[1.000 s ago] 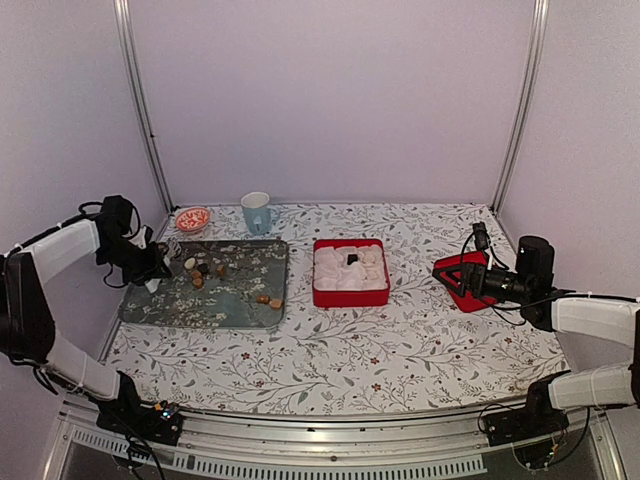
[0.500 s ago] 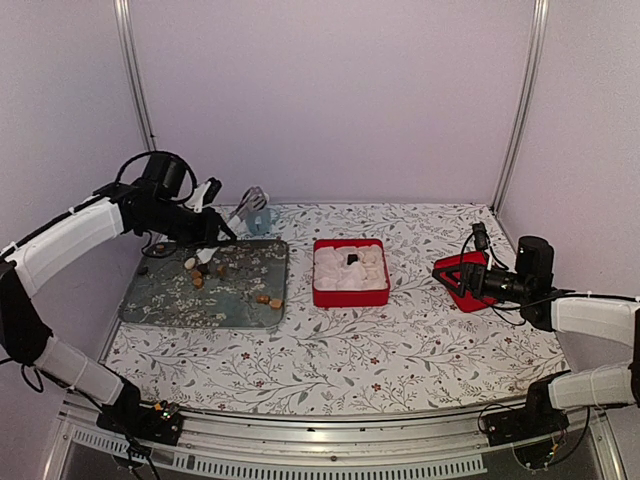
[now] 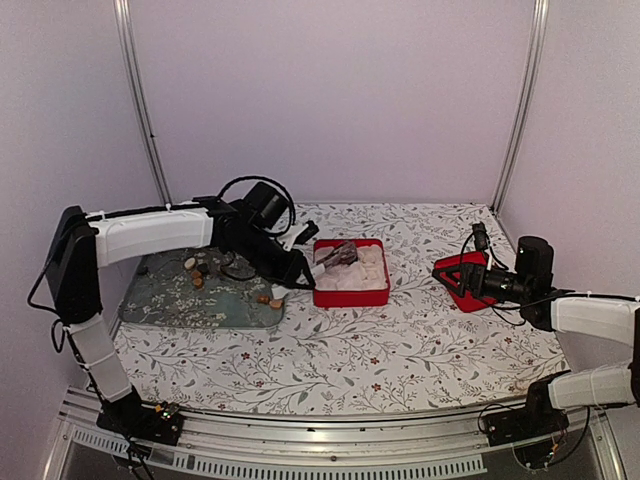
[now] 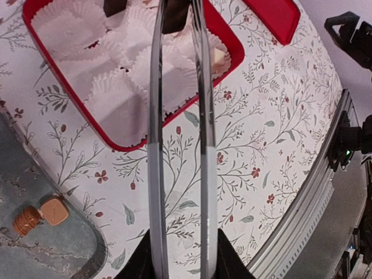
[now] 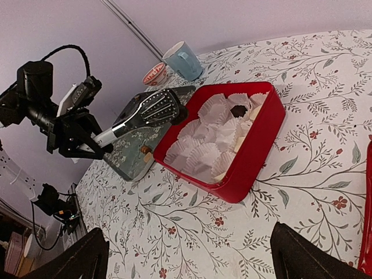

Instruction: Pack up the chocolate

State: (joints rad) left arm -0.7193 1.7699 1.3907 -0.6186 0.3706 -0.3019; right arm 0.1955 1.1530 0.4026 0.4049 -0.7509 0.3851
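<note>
My left gripper (image 3: 297, 269) is shut on metal tongs (image 4: 177, 145). The tong tips pinch a dark chocolate (image 4: 175, 16) over the near-left part of the red box (image 3: 350, 298). The box holds white paper cups, a dark piece (image 5: 237, 109) and a whitish piece (image 4: 220, 55). More chocolates lie on the grey floral tray (image 3: 165, 300): a tan one (image 4: 53, 210) and a brown one (image 4: 26, 220) at its near right corner, and others (image 3: 195, 274) at the far left. My right gripper (image 5: 192, 264) is open and empty, low at the right.
The red lid (image 3: 455, 272) lies on the table under my right gripper. A blue cup (image 5: 183, 61) and a small red-patterned bowl (image 5: 154, 74) stand at the back behind the tray. The table's near edge has a metal rail (image 4: 314, 197).
My left arm has swung from the tray's far left, up and across the tray, to the red box with the tongs. The right arm has not moved.
</note>
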